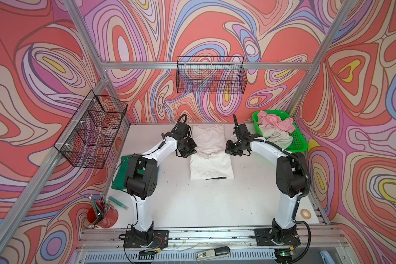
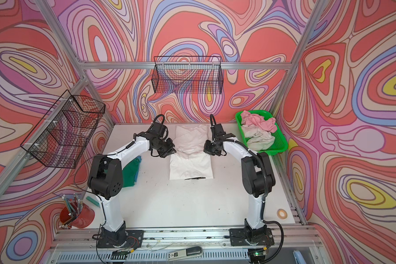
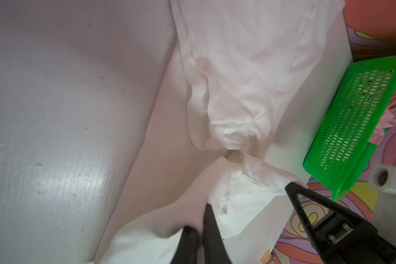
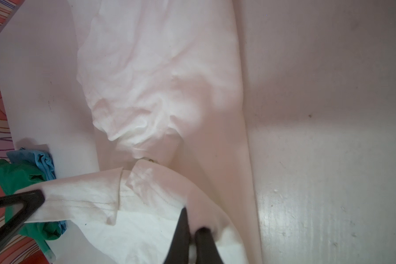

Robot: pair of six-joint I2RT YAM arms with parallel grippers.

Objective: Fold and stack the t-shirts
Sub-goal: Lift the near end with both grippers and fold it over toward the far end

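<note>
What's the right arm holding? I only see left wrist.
Observer: The right gripper has its jaws shut on the white shirt, same as the left.
Operator: Any other shirts outside the basket?
Observer: Yes, a dark green shirt lies on the left side of the table.
Operator: Basket holds only pink?
Observer: No, an off-white shirt is crumpled in the basket too, in front of the pink one.
</note>
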